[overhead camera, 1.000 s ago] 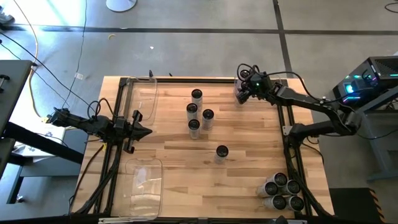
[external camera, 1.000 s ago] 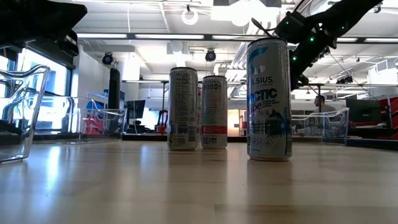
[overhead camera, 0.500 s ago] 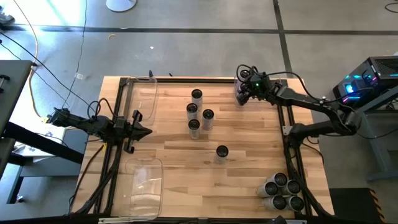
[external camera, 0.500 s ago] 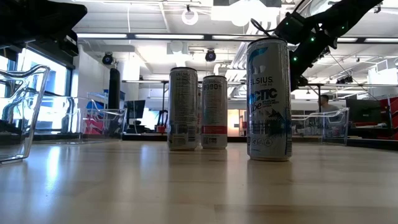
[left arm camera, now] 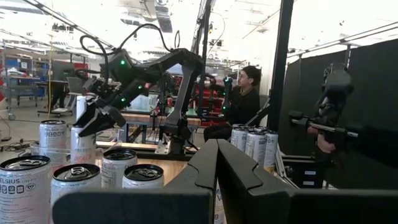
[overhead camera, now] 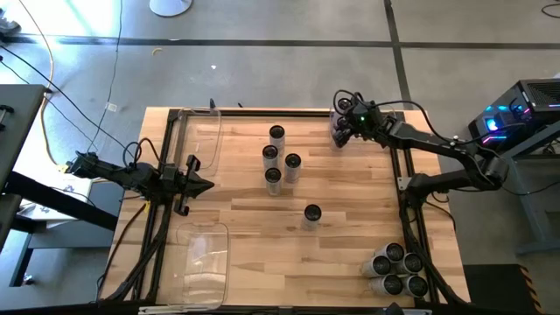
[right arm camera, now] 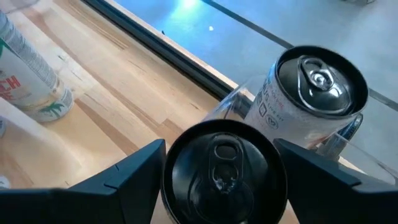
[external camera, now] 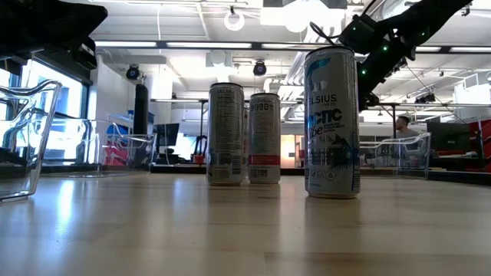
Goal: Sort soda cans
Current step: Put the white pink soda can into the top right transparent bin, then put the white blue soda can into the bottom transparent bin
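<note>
My right gripper (overhead camera: 342, 133) is at the table's far right corner, part open around a black-topped soda can (right arm camera: 221, 180). Beside it a silvery-white can (right arm camera: 311, 93) stands upright inside a clear bin (right arm camera: 233, 102). Several cans stand upright mid-table (overhead camera: 276, 133) (overhead camera: 270, 155) (overhead camera: 292, 163) (overhead camera: 273, 178), and one stands alone nearer (overhead camera: 312, 213). In the low view the nearest is a white Celsius can (external camera: 331, 123). My left gripper (overhead camera: 199, 185) waits shut and empty at the table's left side; it also shows in the left wrist view (left arm camera: 216, 168). My right gripper has the black can between its two fingers, which stand on opposite sides of its wall (right arm camera: 166, 177) just below the top rim. The fingers (right arm camera: 140, 165) come from above, slanting down. The can is upright; what its base rests on is hidden.
Two clear bins lie along the table's left side (overhead camera: 199, 140) (overhead camera: 203, 258). Several cans are grouped at the near right corner (overhead camera: 398, 269). Black frame rails (overhead camera: 166, 210) (overhead camera: 411, 219) run along both sides. A person sits in the room beyond (left arm camera: 245, 99).
</note>
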Robot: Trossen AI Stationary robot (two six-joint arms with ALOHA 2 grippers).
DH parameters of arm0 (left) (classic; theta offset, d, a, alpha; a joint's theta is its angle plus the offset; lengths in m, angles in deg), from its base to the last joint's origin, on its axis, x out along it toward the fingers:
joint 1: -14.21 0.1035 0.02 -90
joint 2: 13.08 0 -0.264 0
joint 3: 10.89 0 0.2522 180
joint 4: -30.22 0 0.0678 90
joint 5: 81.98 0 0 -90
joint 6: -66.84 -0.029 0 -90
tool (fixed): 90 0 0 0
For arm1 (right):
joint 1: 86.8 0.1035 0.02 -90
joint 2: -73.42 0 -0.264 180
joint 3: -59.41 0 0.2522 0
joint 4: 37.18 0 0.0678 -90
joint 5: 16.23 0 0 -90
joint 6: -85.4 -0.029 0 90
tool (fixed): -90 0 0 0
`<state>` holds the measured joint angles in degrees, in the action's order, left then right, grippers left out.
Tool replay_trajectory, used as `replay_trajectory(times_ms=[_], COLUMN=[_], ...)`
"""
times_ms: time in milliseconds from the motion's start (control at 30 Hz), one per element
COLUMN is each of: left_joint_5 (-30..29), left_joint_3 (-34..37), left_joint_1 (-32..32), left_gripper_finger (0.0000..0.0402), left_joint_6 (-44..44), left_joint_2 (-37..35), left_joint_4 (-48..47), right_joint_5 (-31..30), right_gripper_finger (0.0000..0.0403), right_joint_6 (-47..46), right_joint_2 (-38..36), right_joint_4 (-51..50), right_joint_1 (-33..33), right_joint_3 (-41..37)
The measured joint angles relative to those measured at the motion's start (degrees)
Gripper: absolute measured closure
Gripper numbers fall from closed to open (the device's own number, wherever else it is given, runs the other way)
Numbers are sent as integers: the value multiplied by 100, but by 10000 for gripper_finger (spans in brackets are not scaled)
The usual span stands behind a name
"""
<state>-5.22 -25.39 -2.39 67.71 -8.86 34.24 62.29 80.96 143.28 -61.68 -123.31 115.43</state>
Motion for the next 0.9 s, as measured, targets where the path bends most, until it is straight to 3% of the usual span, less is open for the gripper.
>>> replay_trajectory(times_ms=[367,467,567,700,800,900], left_joint_5=[0,0,0,0,0,-2], left_joint_3=[0,1,1,0,1,1], left_joint_1=[0,0,1,0,2,0], left_gripper_finger=[401,401,401,401,401,402], left_joint_6=[0,0,0,2,6,56], left_joint_2=[1,0,0,1,0,1], left_joint_4=[2,4,4,15,15,28], right_joint_5=[-549,-485,-53,679,1238,1060], right_gripper_finger=[116,116,116,116,116,116], right_joint_6=[194,52,-46,-280,-304,-253], right_joint_2=[-284,-692,-1196,-1700,-1742,-1485], right_joint_4=[484,472,447,258,252,499], right_joint_1=[0,93,374,1235,2379,3723], right_joint_3=[0,0,3,6,7,7])
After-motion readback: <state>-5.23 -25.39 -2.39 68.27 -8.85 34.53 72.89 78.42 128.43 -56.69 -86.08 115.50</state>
